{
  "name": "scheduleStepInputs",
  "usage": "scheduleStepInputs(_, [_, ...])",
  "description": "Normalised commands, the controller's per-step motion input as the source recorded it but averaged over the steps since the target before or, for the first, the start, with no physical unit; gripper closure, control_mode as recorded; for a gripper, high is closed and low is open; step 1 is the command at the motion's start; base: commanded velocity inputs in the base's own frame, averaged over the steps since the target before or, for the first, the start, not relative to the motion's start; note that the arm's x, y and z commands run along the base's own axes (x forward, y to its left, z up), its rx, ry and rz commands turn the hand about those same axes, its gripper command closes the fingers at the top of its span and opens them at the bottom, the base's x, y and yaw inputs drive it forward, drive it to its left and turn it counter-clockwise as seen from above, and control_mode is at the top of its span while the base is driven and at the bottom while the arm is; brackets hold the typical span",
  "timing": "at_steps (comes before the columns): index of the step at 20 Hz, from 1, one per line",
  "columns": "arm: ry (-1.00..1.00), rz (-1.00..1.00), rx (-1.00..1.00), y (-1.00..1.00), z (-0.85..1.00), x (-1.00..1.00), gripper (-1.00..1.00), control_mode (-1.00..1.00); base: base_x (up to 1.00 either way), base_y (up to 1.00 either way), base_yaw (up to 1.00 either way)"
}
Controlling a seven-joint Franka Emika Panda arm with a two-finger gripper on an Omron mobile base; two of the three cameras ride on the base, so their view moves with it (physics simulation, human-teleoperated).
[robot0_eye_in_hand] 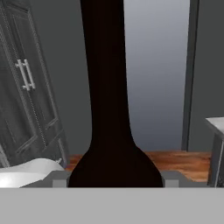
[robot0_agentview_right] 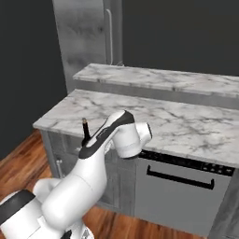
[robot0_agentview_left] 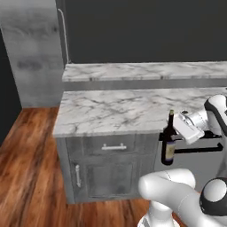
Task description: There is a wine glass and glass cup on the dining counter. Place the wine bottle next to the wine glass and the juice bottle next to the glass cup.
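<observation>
Left base view: a marble counter [robot0_agentview_left: 111,111] on grey cabinets over wood floor; the gripper [robot0_agentview_left: 176,129] holds one wine bottle [robot0_agentview_left: 168,141] by the shoulder, upright, off the counter's front edge. Right base view: one bottle neck behind the arm, which could clip the edge. Hand view: one dark bottle between the jaws; it might slip

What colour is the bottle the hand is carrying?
Very dark, near black, with a pale tan label; the wine bottle shows best in the left base view.
</observation>
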Motion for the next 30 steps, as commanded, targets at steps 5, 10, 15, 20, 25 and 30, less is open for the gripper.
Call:
scheduleStepInputs(5, [0.0,0.0,0.0,0.0,0.0,0.0,1.0,1.0,0.15,0.17,0.24])
scheduleStepInputs(10, [0.0,0.0,0.0,0.0,0.0,0.0,1.0,1.0,0.23,0.47,0.01])
scheduleStepInputs(15, [0.0,0.0,0.0,0.0,0.0,0.0,1.0,1.0,0.29,0.57,0.0])
scheduleStepInputs(20, [0.0,0.0,0.0,0.0,0.0,0.0,1.0,1.0,0.32,0.64,0.0])
scheduleStepInputs(25, [0.0,0.0,0.0,0.0,0.0,0.0,1.0,1.0,0.35,0.71,-0.01])
scheduleStepInputs(30, [0.0,0.0,0.0,0.0,0.0,0.0,1.0,1.0,0.39,0.73,-0.03])
